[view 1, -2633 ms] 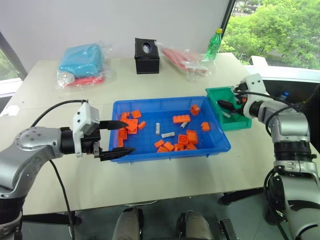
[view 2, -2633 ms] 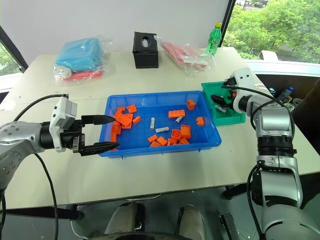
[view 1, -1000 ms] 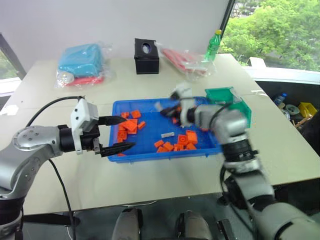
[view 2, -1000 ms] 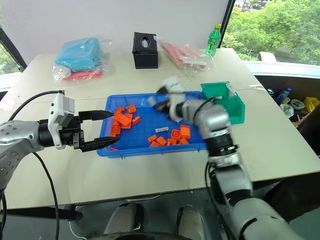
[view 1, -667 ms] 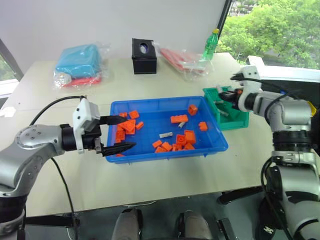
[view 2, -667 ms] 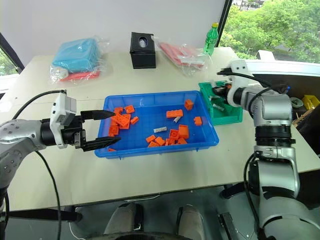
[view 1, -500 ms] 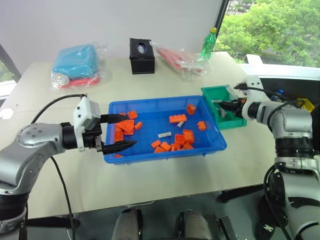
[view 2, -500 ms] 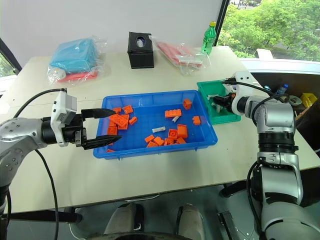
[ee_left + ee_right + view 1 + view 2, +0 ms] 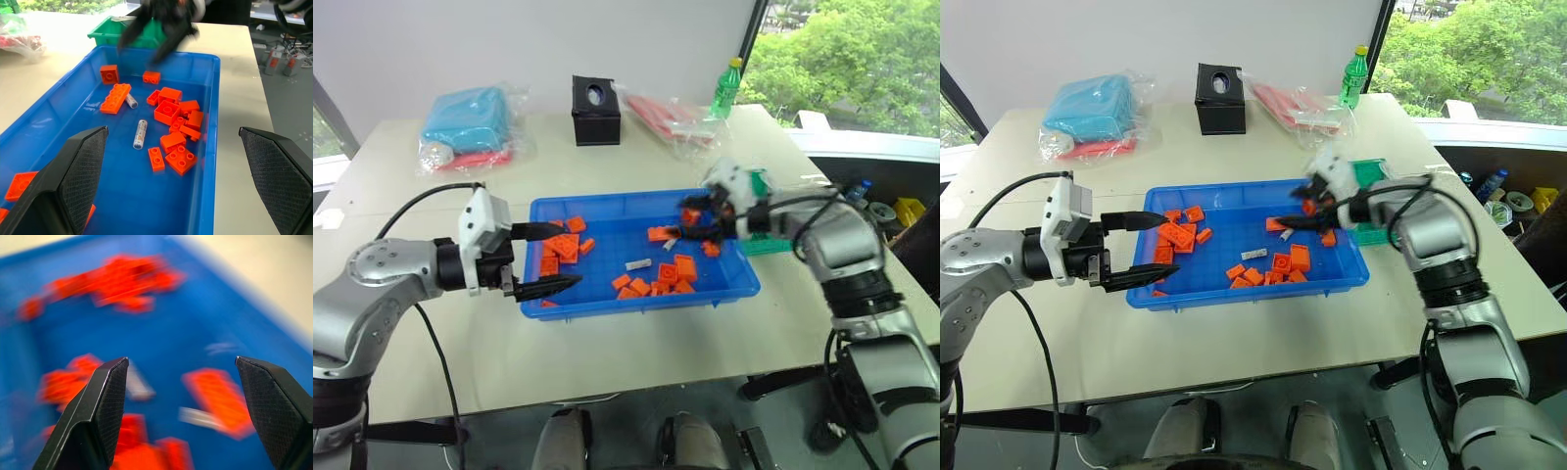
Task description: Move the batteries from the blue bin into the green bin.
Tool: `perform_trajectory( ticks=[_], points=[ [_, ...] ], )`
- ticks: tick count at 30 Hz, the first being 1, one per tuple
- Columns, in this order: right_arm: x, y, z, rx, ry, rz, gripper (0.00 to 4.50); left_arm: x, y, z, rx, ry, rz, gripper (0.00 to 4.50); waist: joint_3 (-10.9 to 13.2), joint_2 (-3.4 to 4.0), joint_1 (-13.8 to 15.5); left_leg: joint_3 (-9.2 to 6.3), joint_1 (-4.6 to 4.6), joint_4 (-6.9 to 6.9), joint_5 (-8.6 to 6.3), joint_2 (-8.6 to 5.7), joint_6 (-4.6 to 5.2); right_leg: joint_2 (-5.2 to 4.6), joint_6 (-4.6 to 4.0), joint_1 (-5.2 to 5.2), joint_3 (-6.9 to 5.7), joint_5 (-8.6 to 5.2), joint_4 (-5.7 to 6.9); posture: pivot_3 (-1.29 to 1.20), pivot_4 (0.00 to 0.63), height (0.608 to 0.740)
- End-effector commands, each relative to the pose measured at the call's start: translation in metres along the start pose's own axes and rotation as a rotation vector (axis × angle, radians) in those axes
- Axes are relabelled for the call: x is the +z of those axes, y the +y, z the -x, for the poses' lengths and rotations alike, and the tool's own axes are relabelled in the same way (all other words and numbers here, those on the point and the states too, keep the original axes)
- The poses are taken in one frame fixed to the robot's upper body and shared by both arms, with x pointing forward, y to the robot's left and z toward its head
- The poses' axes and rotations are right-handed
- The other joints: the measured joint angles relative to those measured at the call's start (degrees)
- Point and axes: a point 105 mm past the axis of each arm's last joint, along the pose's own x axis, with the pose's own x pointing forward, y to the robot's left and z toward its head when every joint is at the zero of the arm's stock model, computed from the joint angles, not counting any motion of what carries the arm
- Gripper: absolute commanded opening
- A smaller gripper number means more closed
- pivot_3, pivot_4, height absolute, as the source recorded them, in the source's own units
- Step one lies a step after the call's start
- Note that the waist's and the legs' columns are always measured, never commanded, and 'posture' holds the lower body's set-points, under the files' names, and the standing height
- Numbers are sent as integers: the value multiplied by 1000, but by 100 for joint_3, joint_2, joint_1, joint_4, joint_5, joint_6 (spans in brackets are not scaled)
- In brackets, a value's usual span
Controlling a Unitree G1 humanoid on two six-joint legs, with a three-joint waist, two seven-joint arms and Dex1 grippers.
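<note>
Both grippers are spread and empty: my left gripper (image 9: 548, 258) at the blue bin's (image 9: 636, 305) left rim, my right gripper (image 9: 690, 224) over its far right corner. Two batteries (image 9: 140, 133) lie mid-bin; green bin (image 9: 761, 245) just beyond.
</note>
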Motion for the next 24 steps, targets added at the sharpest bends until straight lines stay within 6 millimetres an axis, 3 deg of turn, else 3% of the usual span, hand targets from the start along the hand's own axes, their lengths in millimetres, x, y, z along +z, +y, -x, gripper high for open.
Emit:
perform_trajectory(
  ticks=[1,8,22,24],
  points=[
    [-4,7,-18,73,68,102,3575,9,-5,-1,-15,-21,-39,4500,1,0,9,0,0,0,0,0,0,0,0,0,0,0,0,0,150,630],
    [-13,6,-47,128,142,164,3575,10,-7,2,12,-22,-40,4500,1,1,-14,1,0,1,3,-2,-4,4,-1,-2,0,1,2,0,150,630],
    [-31,-9,-58,121,210,130,3575,10,-8,6,41,-21,-40,4500,-2,-3,1,0,0,4,6,-4,-11,7,-3,0,1,1,3,0,150,630],
    [-34,-9,-59,123,217,131,3026,11,-7,5,43,-25,-44,4500,-2,-3,-7,0,-1,5,6,-4,-11,7,-3,0,1,1,4,0,150,630]
  ],
)
